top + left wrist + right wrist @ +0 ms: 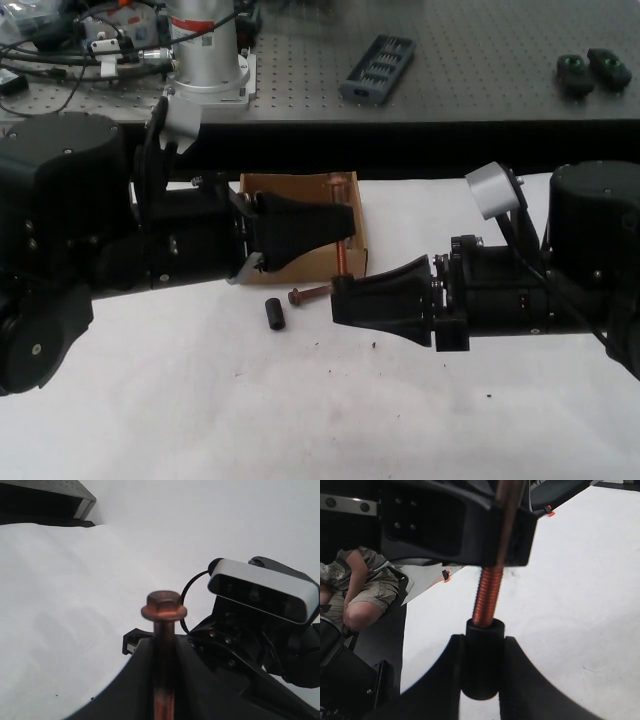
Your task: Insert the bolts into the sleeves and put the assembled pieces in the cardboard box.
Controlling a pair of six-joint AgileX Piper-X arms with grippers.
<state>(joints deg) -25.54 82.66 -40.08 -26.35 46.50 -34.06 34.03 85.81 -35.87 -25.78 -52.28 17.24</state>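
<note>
Cardboard box (pixel 290 186) sits mid-worktop, toward the back edge. L gripper (pixel 338 232) pinches a coppery flange-head bolt (pixel 164 611) upright by the box. R gripper (pixel 481 672) clamps a black sleeve (pixel 482 652) below, w/ the threads at its mouth. A spare sleeve (pixel 274 314) & spare bolt (pixel 308 294) lie nearby.

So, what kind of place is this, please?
Probably a robotics laboratory or workshop, not a home. Behind the white-covered bench stands a dark metal table top with a grid of holes, and a tangle of black cables lies on it.
</note>
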